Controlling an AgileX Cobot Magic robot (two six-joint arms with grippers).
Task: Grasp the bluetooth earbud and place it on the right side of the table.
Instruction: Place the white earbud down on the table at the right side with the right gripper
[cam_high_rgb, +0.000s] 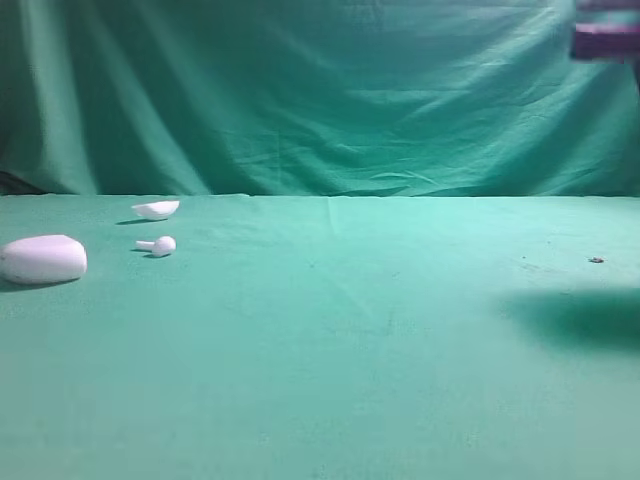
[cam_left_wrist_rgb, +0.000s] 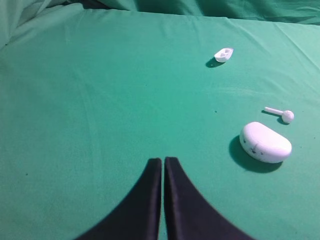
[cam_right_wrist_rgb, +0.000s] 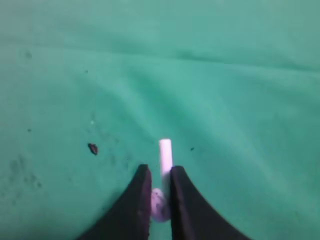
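My right gripper (cam_right_wrist_rgb: 160, 170) is shut on a bluetooth earbud (cam_right_wrist_rgb: 165, 152). Its white stem sticks out past the fingertips and its rounded head sits between the jaws, held above the green table (cam_right_wrist_rgb: 240, 100). In the high view only a blurred purple part of the right arm (cam_high_rgb: 606, 36) shows at the top right, with its shadow on the cloth below. A second, like earbud (cam_high_rgb: 160, 245) lies at the far left of the table and also shows in the left wrist view (cam_left_wrist_rgb: 284, 114). My left gripper (cam_left_wrist_rgb: 163, 161) is shut and empty, hovering left of the case.
A white oval case (cam_high_rgb: 42, 259) lies at the left edge and also shows in the left wrist view (cam_left_wrist_rgb: 265, 143). A white shallow shell (cam_high_rgb: 156, 209) lies behind the second earbud. A small dark speck (cam_high_rgb: 596, 260) sits on the right of the table. A green backdrop hangs behind.
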